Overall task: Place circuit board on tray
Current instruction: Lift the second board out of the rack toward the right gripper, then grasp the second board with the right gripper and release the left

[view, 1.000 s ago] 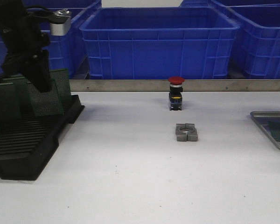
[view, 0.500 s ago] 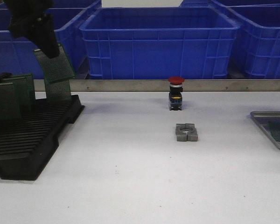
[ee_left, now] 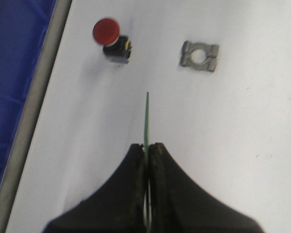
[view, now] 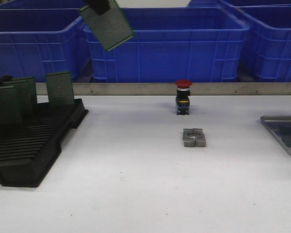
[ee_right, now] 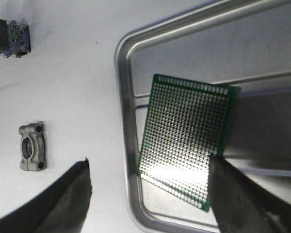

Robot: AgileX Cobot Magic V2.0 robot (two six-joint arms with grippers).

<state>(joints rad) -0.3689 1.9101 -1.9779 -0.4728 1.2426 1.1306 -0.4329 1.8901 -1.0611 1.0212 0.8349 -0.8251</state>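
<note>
Left gripper point(ee_left: 146, 154) closed on a green circuit board point(view: 107, 24), held tilted high in the air at 11 o'clock of the front view, in front of the blue bins point(view: 166, 43). Right gripper point(ee_right: 150, 194) with jaws open above the tray point(ee_right: 127, 145), at 3 o'clock of the table; another board point(ee_right: 186, 158) lying flat inside. Between: red button point(view: 183, 96) and metal clamp point(view: 193, 137). At 9 o'clock the black rack point(view: 34, 145).
</note>
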